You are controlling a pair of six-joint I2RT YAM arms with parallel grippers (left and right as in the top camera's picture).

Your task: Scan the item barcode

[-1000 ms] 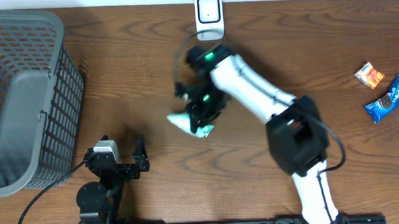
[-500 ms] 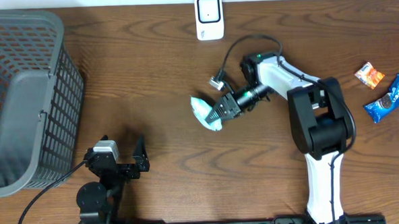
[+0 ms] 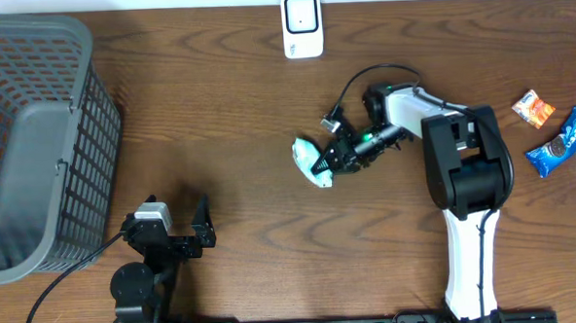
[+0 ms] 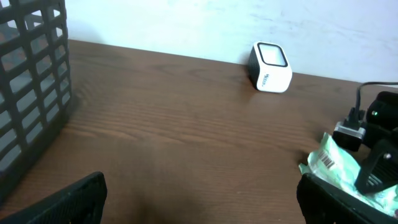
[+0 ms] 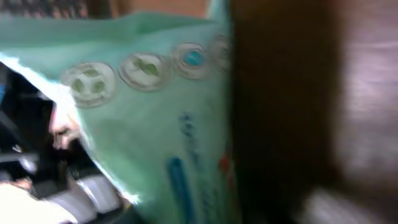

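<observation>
The right claw [image 3: 336, 159] meets the green packet [image 3: 312, 161], grip impossible to tell, its barcode [image 4: 328, 163] presumably turned out for the scanner [image 3: 302, 25]; the left claw [image 3: 171, 233] gapes idle.

Mint-green packet [image 3: 312, 161], grey gridded basket [image 3: 100, 131]

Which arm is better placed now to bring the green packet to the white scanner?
Right. The right arm has its jaws at the green packet, with the scanner nearby. The left arm sits far off to the left, jaws open and empty.

Blurred pale-green packet [image 5: 155, 124], close up
</observation>
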